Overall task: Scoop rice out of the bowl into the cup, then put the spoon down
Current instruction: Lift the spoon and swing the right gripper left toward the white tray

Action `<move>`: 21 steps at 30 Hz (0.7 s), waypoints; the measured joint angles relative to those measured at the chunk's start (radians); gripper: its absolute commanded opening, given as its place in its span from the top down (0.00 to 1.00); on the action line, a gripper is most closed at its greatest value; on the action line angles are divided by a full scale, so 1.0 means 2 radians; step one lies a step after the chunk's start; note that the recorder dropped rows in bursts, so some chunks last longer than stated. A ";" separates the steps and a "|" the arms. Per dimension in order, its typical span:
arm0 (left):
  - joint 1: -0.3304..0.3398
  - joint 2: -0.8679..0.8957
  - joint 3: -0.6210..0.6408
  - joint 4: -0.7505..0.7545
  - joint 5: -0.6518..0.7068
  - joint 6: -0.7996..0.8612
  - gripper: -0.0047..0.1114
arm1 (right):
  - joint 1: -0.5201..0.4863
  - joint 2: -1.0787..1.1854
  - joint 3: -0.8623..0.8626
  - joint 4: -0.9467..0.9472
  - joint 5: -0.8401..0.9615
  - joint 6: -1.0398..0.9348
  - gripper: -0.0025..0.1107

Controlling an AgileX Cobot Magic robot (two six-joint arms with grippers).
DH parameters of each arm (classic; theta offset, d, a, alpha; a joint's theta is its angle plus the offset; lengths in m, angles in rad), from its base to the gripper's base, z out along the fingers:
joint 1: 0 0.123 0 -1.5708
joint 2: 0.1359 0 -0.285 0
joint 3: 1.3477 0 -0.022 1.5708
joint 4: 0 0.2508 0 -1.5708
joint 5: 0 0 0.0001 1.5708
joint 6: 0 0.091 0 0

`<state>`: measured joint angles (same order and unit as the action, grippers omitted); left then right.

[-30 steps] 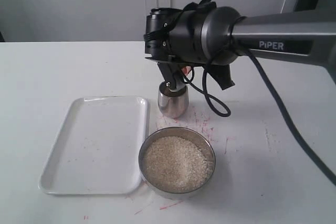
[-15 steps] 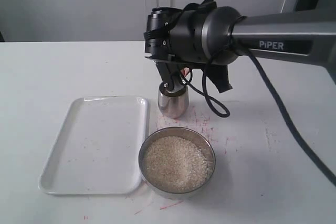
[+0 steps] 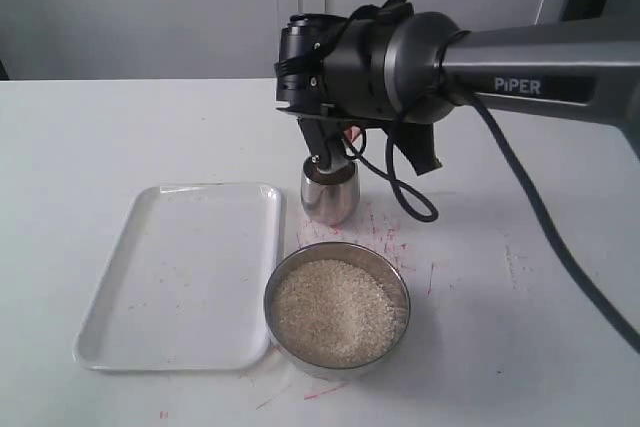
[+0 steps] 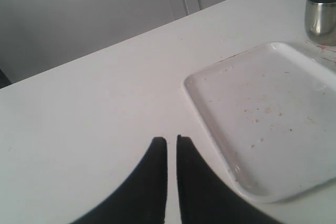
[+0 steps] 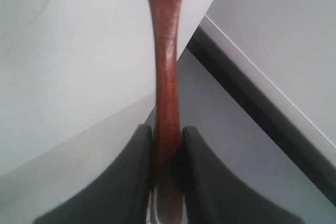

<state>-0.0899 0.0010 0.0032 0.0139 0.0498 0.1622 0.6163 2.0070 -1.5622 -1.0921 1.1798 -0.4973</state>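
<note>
The spoon (image 5: 167, 77) is clamped by the right end effector (image 5: 167, 129) over the cup (image 3: 330, 197), 12 o'clock of the bowl (image 3: 340, 247); tipping is best done slowly, centred; the left end effector (image 4: 171, 139) is closed, empty.

I see my right arm's (image 3: 540, 72) glossy dark grey shell lettered PiPER in white, a thick black cable (image 3: 545, 215), and my left hand's (image 4: 171, 141) tapered black fingers (image 4: 152, 182).

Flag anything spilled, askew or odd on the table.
Nothing tipped: the cup and bowl stand upright, and the rice sits inside the bowl. Oddities are minor: red smears on the table between cup and bowl and in front of the bowl, plus reddish specks scattered on the white tray.
</note>
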 measured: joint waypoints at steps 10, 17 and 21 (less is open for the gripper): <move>0.000 0.000 0.000 0.000 0.000 0.000 0.84 | 0.000 -0.005 -0.002 0.038 -0.071 0.234 0.98; 0.000 0.000 0.000 0.000 0.000 0.000 0.84 | 0.000 -0.047 -0.002 0.193 -0.173 0.296 0.98; 0.000 0.000 0.000 0.000 0.000 0.000 0.84 | 0.000 -0.079 -0.002 0.305 -0.215 0.304 0.98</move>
<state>-0.0899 0.0010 0.0032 0.0139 0.0498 0.1622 0.6163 1.8492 -1.5655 -0.4822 0.7502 0.1110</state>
